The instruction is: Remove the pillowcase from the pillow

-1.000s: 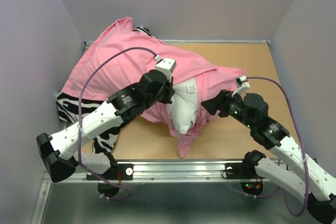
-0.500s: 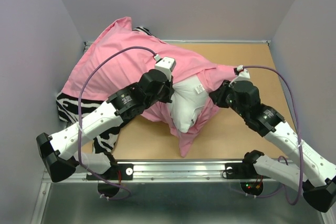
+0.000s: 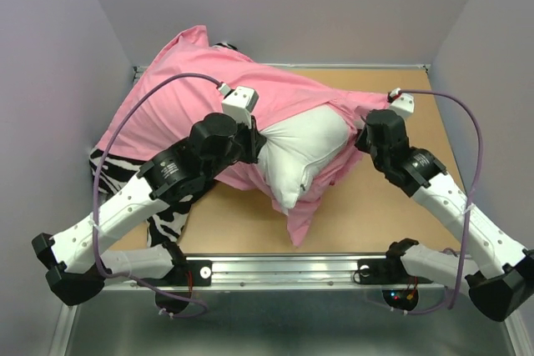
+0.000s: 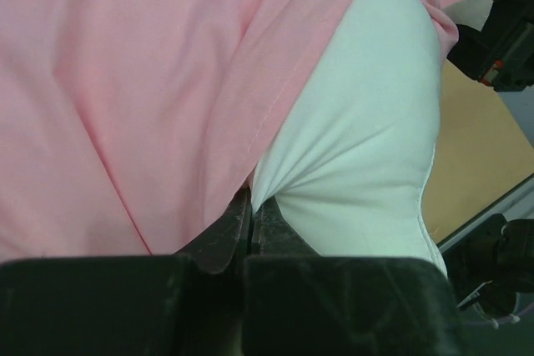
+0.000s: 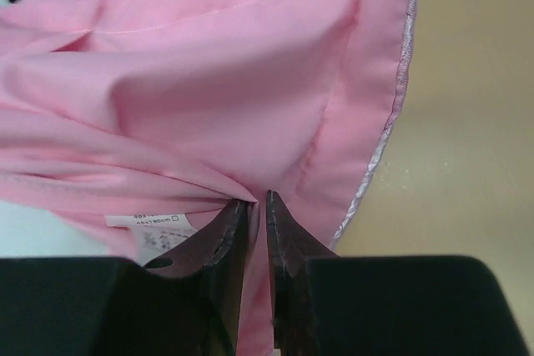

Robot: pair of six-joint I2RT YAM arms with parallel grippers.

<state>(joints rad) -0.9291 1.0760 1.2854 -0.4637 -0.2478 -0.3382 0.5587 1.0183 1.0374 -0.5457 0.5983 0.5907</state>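
Note:
The pink pillowcase lies across the back left of the table, with its open end bunched toward the right. The white pillow bulges out of that opening in the middle. My left gripper is shut on a pinch of the white pillow, with the pillowcase hem lying against its left jaw. My right gripper is at the pillowcase's right end. It is shut on a fold of the matte pink fabric, jaws slightly apart around the cloth. A white printed tag shows beside it.
A black-and-white zebra-striped pillow lies under the pink fabric at the left. The brown table top shows at the right and front. Grey walls close in the left, back and right. A metal rail runs along the near edge.
The right gripper closed on the pillowcase and moved back and to the right with it. The left arm rose a little with the pillow. More white pillow now shows.

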